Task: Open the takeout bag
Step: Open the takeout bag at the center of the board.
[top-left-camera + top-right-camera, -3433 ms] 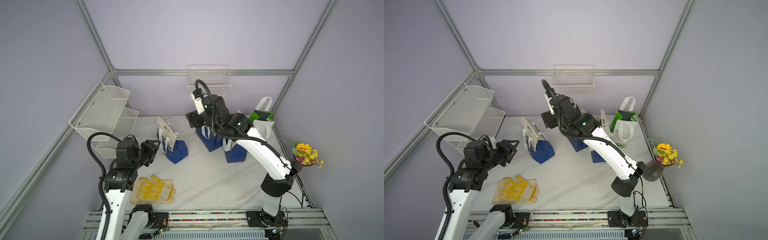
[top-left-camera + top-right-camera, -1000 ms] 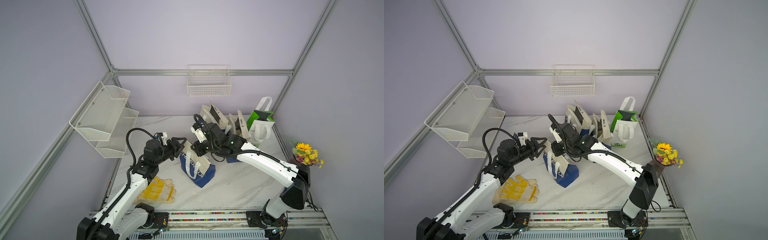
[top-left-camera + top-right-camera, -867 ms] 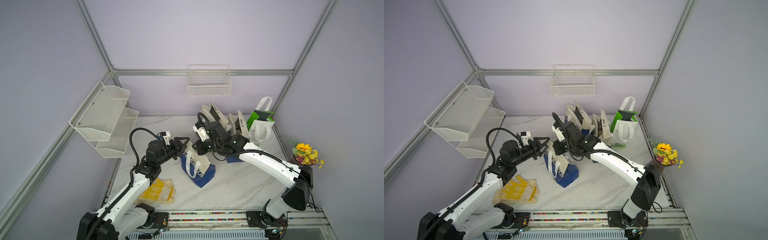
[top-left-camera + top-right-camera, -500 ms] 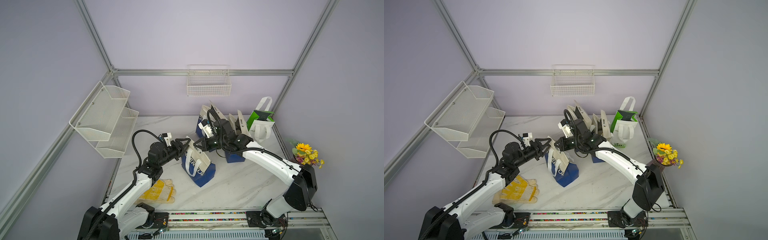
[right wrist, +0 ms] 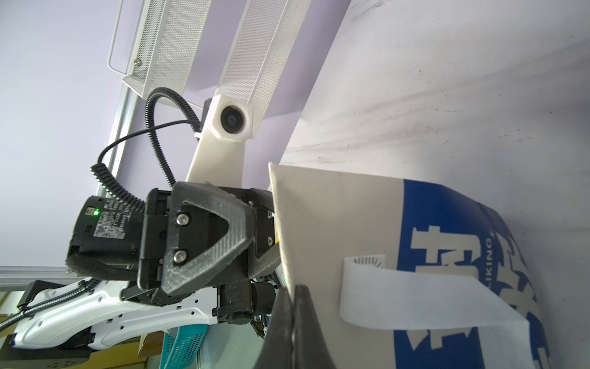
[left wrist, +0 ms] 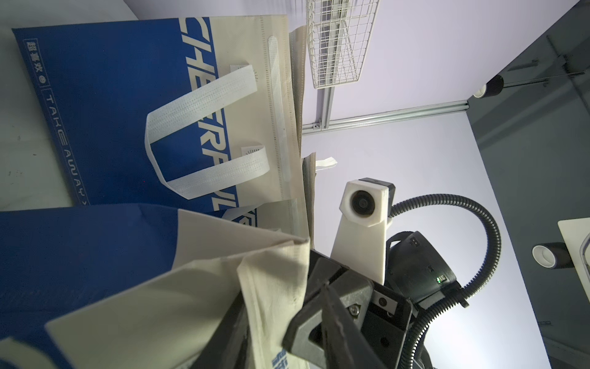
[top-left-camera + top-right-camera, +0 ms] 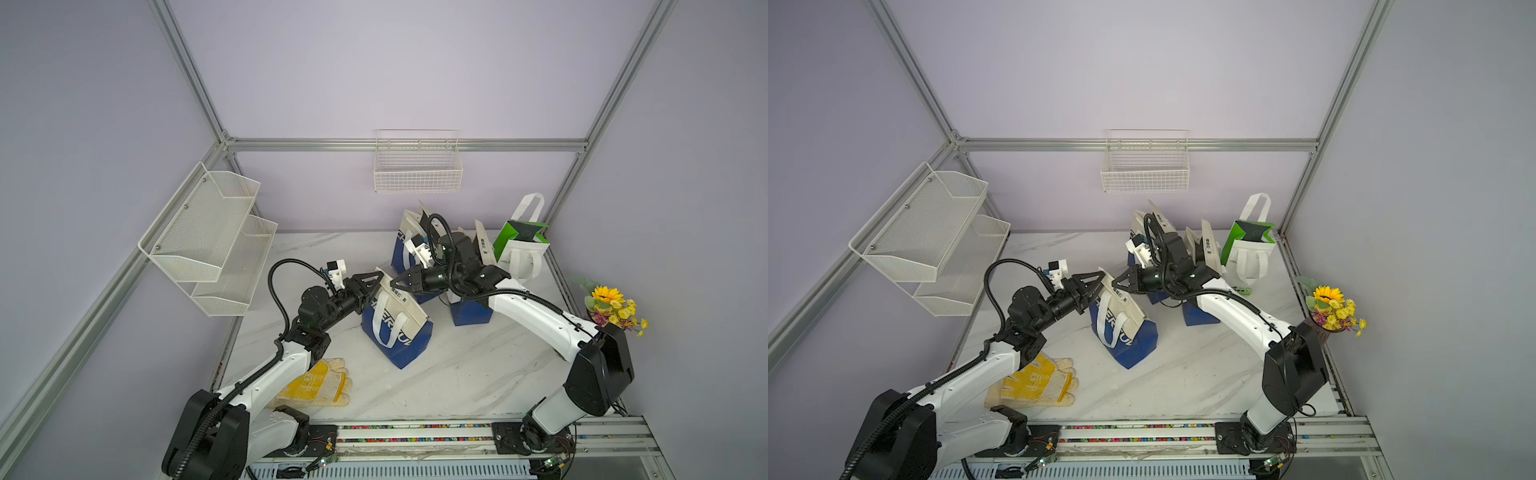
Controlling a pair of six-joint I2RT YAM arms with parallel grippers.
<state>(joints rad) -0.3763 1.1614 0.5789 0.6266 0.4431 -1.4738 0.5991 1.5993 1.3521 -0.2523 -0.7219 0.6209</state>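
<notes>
Marble tabletop (image 7: 465, 374); a blue-and-cream takeout bag (image 7: 397, 332) stands mid-frame. Right jaws pinch its top lip, and left jaws are spread around the opposite lip. Best to grip firmly, then pull apart evenly without tipping it.

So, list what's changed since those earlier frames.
The takeout bag shifted toward the front. Both arms swung in: the right gripper pinched shut on its top rim, and the left gripper reached the opposite side. The gloves, green bag and flowers stayed.
</notes>
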